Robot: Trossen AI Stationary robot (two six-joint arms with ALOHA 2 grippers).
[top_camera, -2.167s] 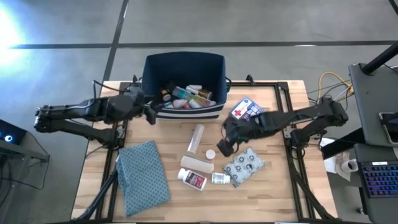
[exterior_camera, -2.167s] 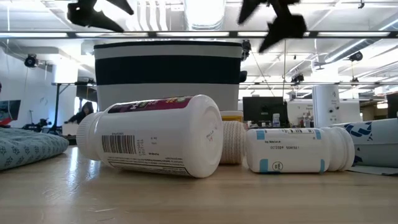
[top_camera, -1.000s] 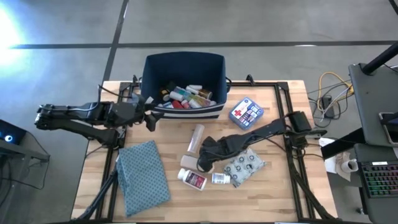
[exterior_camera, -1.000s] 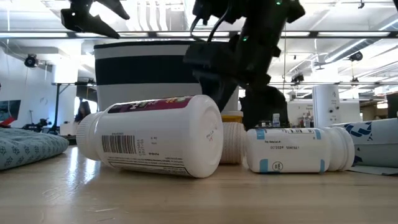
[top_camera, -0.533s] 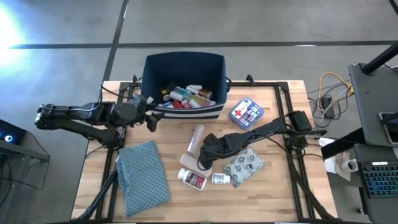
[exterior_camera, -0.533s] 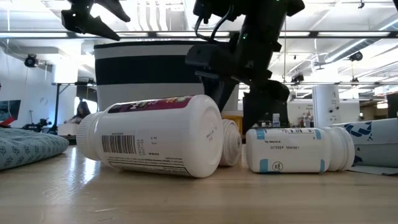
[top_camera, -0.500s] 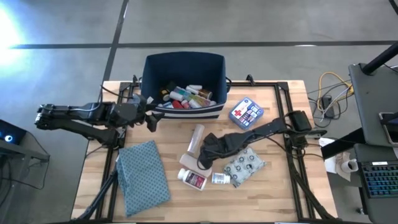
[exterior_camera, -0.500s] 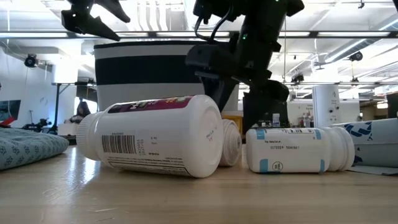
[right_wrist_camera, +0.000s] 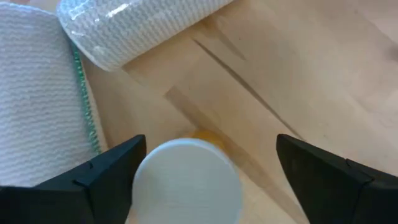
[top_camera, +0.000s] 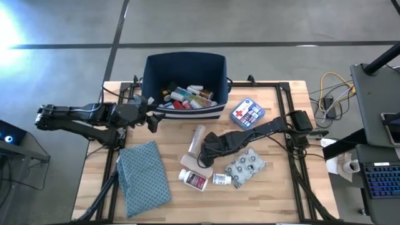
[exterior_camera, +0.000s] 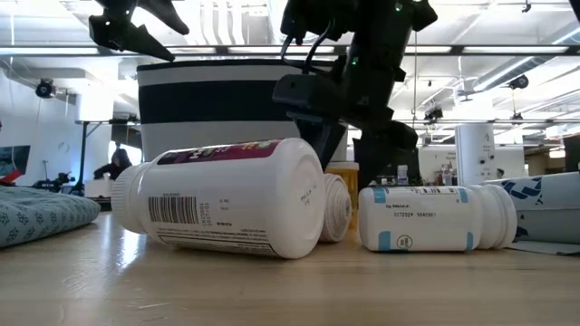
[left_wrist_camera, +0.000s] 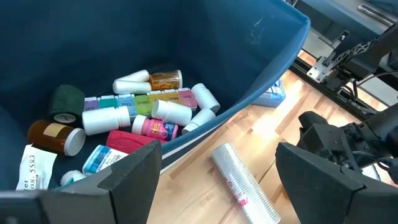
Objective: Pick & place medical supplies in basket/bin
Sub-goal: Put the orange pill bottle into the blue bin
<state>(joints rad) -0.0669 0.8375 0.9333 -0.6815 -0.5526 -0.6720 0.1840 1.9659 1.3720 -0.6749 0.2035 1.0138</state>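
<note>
reaching low across the table, my right gripper (top_camera: 204, 160) hovers over a small white-capped bottle (right_wrist_camera: 188, 182), fingers (right_wrist_camera: 109, 168) spread wide to either side of its cap, not pinching it. the bottle stands just beside the tan bandage roll (right_wrist_camera: 37, 93) and a clear mesh-wrapped roll (top_camera: 197, 139). my left gripper (top_camera: 152, 120) hangs at the near left corner of the navy bin (top_camera: 184, 64), fingers (left_wrist_camera: 134, 174) parted and empty. inside the bin lie white pill bottles (left_wrist_camera: 107, 119), a rainbow pill organizer (left_wrist_camera: 140, 99), a pink tube (left_wrist_camera: 155, 129) and a brown bottle (left_wrist_camera: 55, 134). the red-cross box (top_camera: 247, 113) and grey pouch (top_camera: 244, 165) rest on the table.
</note>
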